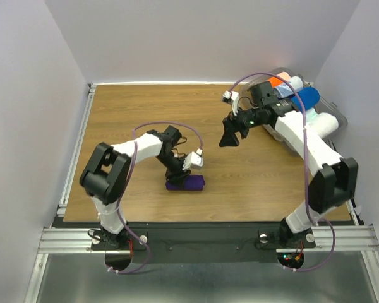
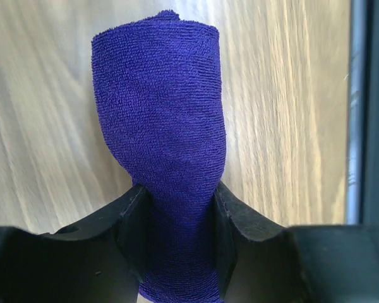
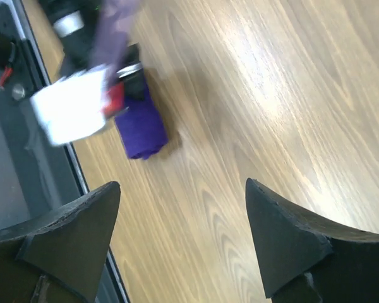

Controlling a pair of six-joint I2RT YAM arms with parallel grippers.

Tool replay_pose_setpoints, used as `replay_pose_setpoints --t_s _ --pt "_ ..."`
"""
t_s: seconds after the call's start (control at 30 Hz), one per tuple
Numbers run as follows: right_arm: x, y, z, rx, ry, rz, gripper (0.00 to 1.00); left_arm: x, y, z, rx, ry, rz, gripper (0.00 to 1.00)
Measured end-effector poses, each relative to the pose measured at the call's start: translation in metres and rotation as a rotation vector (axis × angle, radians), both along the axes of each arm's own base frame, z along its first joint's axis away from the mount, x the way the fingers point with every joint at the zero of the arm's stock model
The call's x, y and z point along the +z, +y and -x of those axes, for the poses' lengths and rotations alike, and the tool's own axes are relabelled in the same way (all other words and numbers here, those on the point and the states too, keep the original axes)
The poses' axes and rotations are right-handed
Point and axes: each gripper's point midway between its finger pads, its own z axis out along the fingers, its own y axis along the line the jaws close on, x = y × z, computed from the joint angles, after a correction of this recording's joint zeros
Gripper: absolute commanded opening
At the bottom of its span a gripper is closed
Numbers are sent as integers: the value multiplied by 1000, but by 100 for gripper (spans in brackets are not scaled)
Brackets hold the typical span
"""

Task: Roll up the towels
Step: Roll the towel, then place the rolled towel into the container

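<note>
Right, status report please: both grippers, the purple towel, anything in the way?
Left gripper clamped on purple towel, rolled, lying on table. Right gripper open, empty, raised above it. Nothing blocking the roll.

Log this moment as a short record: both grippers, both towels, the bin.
left gripper: closed on one end of the purple towel
purple towel: rolled, lying on the table near the arm bases
right gripper: open, empty, above bare wood
royal blue towel: rolled, in the clear bin at the far right
other bin contents: orange roll, white roll, more partly hidden
</note>
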Motion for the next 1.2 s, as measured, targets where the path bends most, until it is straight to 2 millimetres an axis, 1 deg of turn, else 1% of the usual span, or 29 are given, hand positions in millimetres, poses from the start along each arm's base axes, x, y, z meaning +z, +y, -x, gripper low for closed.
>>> replay_pose_setpoints --t_s 0.03,0.1,0.17,0.23,0.3,0.33,0.37,0.4,0.47,0.53,0.63,0.77,1.0,1.07,1.2 --pt "8 0 4 5 -39 2 80 0 1 -2 17 50 3 13" --pt "15 0 15 13 -96 29 78 0 0 -5 49 151 15 13" --pt "12 3 25 30 -126 68 76 1 0 -7 72 243 28 13" --pt "-4 11 36 59 -160 140 75 2 0 -9 89 309 34 13" --pt "-23 25 54 115 -173 202 75 1 0 -10 106 369 40 13" --pt "-37 33 67 153 -184 246 75 1 0 -10 114 395 44 13" --pt "-45 37 73 171 -195 272 74 2 0 -10 120 416 49 13" --pt "-55 46 87 212 -214 309 73 2 1 -11 125 434 55 13" --pt "-65 58 106 269 -258 365 72 2 1 -12 134 469 64 13" --pt "-65 69 114 295 -312 389 72 2 2 -12 144 506 73 13" --pt "-67 88 117 310 -397 406 75 3 3 -12 161 553 81 13" --pt "-78 107 113 314 -462 410 84 3 4 -8 169 595 75 14" --pt "-125 111 113 376 -530 462 86 2 6 -2 176 640 61 16" --pt "-134 114 112 393 -543 467 86 2 7 -1 181 651 61 16" --pt "-140 121 108 408 -577 453 84 2 8 -2 187 657 64 17"
